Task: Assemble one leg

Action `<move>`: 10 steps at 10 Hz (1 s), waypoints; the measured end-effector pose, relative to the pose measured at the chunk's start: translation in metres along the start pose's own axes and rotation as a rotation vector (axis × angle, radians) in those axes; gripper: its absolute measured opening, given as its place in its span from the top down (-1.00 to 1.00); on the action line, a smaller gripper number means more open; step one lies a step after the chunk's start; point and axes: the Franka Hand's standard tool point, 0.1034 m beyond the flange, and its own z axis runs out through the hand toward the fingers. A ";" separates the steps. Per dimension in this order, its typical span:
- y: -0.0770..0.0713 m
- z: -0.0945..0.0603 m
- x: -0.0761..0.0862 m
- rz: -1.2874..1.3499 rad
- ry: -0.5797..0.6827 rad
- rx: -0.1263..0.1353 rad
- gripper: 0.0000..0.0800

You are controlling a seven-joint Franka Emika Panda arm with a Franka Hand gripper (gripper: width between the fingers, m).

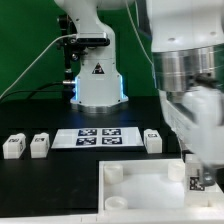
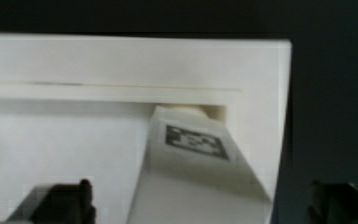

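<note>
A white leg (image 1: 199, 183) with a black-and-white tag on its face is seen at the near right corner of a large white panel (image 1: 140, 185), as the exterior view shows it, where the tool (image 1: 198, 172) of the blurred arm is brought down over it. In the wrist view the leg (image 2: 197, 160) is shown as a long white piece running between the two dark fingers (image 2: 60, 203), its far end set against the raised rim of the panel (image 2: 123, 70); the leg is not grasped by the tool (image 2: 202, 205), the fingers being wide open with a gap on each side of it. Three more legs are left lying on the dark counter (image 1: 30, 120): two (image 1: 14, 146) (image 1: 40, 145) side by side at the exterior view's left, and one (image 1: 152, 141) just beside the marker board (image 1: 97, 137), on its right in that view. The robot's white base (image 1: 97, 80) is seen behind the marker board.
</note>
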 end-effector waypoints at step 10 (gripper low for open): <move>-0.001 -0.002 0.021 -1.060 0.018 -0.008 -0.62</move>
